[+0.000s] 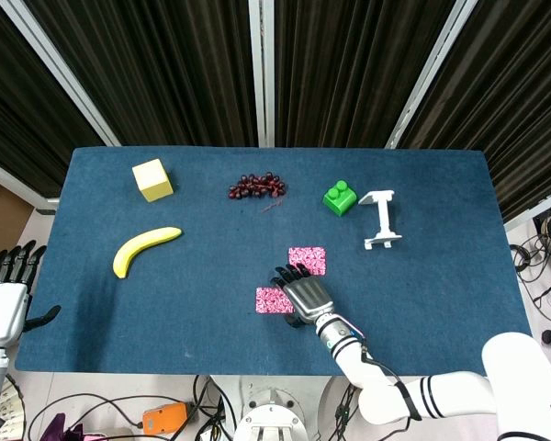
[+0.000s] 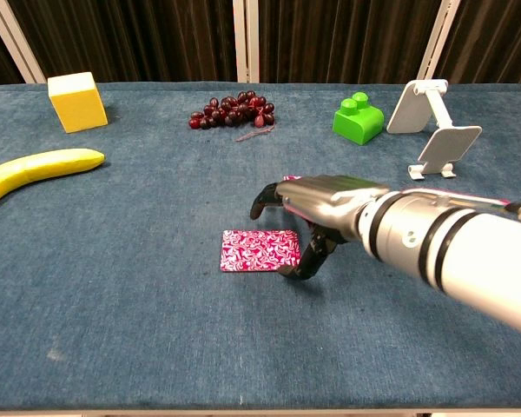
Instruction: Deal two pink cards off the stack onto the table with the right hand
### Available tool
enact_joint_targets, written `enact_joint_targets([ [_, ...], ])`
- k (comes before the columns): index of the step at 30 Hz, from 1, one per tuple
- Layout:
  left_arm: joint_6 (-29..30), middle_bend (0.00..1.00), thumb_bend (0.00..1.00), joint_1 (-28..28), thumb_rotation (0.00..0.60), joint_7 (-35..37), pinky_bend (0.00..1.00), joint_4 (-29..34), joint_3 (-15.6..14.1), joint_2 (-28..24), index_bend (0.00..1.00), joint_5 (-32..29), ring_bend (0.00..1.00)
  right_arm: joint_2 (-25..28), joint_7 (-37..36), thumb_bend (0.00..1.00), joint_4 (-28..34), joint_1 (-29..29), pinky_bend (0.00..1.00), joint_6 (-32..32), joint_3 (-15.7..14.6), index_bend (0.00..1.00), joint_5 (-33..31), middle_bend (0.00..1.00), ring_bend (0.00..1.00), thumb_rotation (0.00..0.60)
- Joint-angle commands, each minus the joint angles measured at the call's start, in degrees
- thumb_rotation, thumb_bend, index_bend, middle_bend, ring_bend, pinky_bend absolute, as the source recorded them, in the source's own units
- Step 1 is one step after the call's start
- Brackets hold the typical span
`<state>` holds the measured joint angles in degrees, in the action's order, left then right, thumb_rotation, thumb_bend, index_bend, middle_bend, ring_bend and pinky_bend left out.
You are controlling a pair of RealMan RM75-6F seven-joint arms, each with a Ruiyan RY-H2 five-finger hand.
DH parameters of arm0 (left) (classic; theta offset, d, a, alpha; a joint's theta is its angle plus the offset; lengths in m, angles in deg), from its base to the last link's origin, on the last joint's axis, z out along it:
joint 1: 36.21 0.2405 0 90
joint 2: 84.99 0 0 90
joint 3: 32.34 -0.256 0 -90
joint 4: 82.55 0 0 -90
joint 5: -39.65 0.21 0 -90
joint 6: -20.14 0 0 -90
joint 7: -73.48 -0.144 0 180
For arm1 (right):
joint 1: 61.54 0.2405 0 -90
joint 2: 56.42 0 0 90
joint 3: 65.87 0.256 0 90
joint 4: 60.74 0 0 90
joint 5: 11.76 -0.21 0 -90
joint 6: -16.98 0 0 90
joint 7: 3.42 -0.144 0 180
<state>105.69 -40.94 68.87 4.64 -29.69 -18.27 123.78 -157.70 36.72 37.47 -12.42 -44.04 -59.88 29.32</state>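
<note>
a dark blue table (image 1: 422, 276) seen from above and from chest height. the right hand (image 1: 303, 296) hovers palm down at the right edge of a pink patterned card (image 2: 260, 250) lying flat near the front of the table. its fingers are curled downward and apart; whether they hold a card cannot be told. a second pink card or stack (image 1: 307, 260) lies just behind it, apart from the hand. this looks like the dealing step, with the next move likely calling for a clean release or a return to the stack. the left hand (image 1: 5, 299) rests open off the table's left edge.
</note>
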Motion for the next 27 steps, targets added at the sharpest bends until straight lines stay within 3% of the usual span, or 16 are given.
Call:
enact_joint_targets([
  [1,0.01,0.00,0.09,-0.02,0.600,0.26,0.00,-0.26,0.04,0.11,0.01,0.06,0.00,-1.21,0.66,0.49,-0.98,0.17,0.00,-0.93,0.18,0.25,-0.42,0.12,0.00,0.600],
  [27,-0.57,0.00,0.09,-0.29,0.600,0.86,0.00,-1.16,0.28,0.31,0.01,-0.20,0.00,-3.42,2.88,0.49,-2.66,1.17,0.00,-1.27,1.22,0.32,-2.19,0.12,0.00,0.600],
])
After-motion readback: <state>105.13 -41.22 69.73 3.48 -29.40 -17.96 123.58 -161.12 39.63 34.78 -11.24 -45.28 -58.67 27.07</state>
